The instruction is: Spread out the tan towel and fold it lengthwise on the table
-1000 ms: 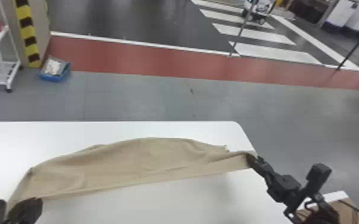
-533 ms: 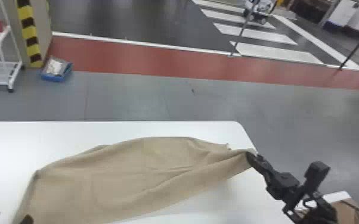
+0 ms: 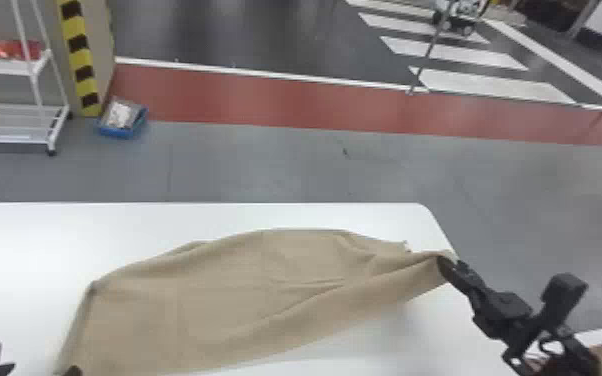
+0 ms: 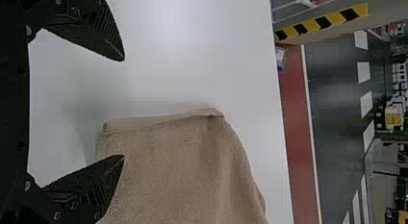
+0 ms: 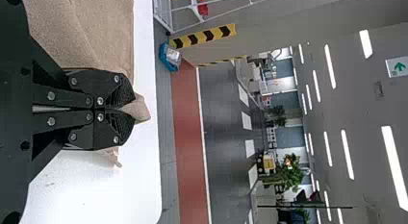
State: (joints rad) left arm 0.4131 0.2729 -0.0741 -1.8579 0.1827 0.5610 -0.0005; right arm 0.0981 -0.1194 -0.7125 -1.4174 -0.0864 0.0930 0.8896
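Right end effector [image 5: 131,108] was clamped on one end of the tan towel [image 3: 205,315], left end effector [image 4: 123,107] stood spread near the other, and the cloth, creased across the surface [image 3: 55,240], appeared light, limp and best gripped at its corners.

Head view looks down, all three sharing the table [image 3: 30,245]

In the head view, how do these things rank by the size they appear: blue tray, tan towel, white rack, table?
Largest to smallest:
1. table
2. tan towel
3. white rack
4. blue tray
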